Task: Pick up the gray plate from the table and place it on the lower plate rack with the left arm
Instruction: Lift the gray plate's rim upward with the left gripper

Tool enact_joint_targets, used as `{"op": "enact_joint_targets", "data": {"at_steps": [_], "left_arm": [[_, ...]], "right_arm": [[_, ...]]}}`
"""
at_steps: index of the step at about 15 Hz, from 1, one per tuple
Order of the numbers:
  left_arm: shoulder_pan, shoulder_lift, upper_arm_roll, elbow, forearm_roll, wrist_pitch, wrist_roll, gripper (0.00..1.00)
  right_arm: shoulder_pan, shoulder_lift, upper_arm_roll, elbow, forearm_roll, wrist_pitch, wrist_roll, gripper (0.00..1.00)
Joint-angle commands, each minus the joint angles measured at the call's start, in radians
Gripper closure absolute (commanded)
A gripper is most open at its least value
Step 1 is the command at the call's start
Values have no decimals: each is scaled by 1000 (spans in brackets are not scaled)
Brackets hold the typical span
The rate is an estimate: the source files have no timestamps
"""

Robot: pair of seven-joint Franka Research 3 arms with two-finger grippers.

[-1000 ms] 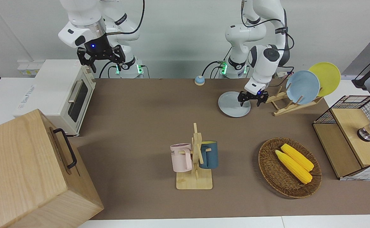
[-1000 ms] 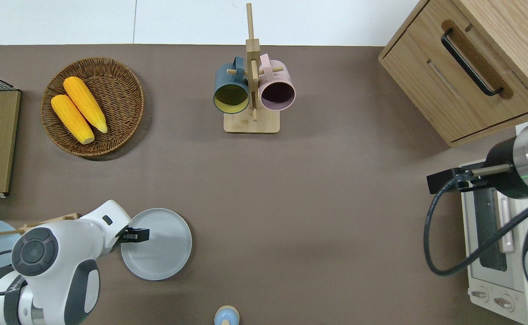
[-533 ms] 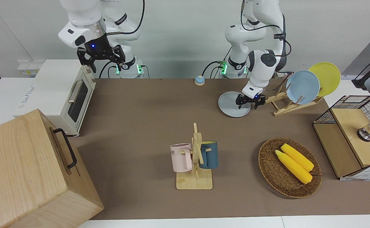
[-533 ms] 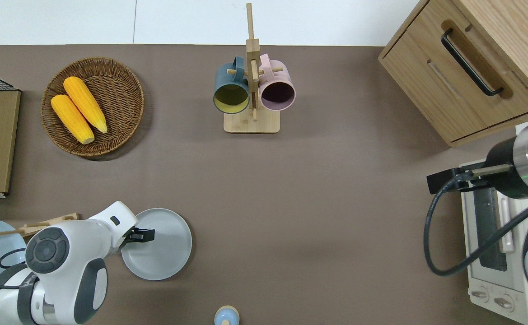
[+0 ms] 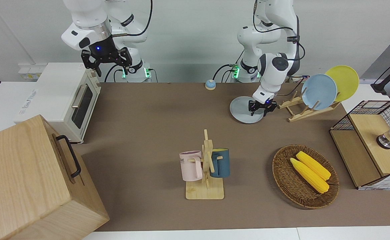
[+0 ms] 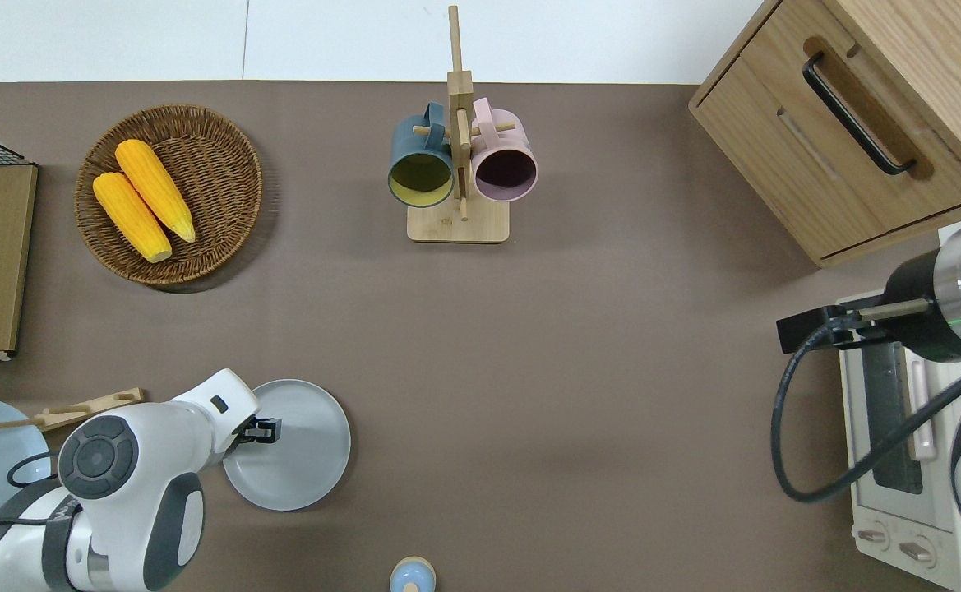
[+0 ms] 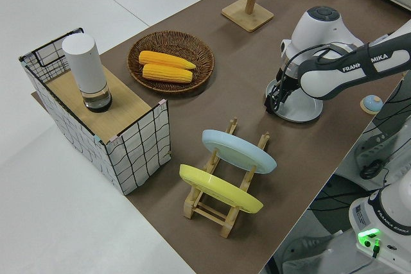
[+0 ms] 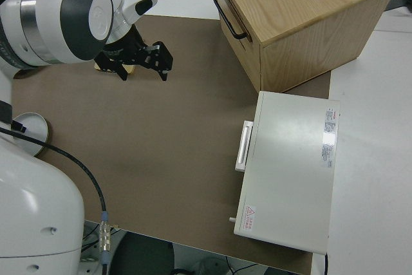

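Note:
The gray plate [image 5: 243, 110] lies flat on the table, beside the lower plate rack [image 5: 296, 111] and toward the right arm's end from it; it also shows in the overhead view [image 6: 303, 456] and the left side view [image 7: 305, 108]. My left gripper [image 5: 259, 110] is low at the plate's rim on the rack's side [image 6: 260, 429], its fingers apart around the rim. The light-wood rack [image 7: 215, 206] holds a light blue plate [image 5: 319, 91] and a yellow plate [image 5: 343, 81] in its slots toward the left arm's end. My right arm is parked, its gripper [image 5: 107, 63] open.
A wooden mug tree [image 5: 206, 166] with a pink and a dark blue mug stands mid-table. A wicker basket [image 5: 283, 181] holds two corn cobs. A wire-and-wood shelf [image 5: 365, 140], a toaster oven [image 5: 64, 96], a wooden cabinet [image 5: 31, 180] and a small blue bell [image 5: 210, 84] stand around.
My left gripper has come down and shifted slightly along the plate's rim, from just above the plate to rim level. The plate and the right arm have not moved.

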Motion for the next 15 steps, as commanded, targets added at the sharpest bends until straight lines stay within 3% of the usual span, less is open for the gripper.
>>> {"op": "enact_joint_targets", "data": {"at_steps": [1, 15], "left_arm": [[-17, 6, 7, -18, -5, 33, -9, 1000], [-4, -12, 13, -1, -5, -5, 6, 1000]], "right_arm": [[-10, -2, 6, 6, 10, -14, 0, 13], [-10, -2, 6, 6, 10, -14, 0, 11]]}}
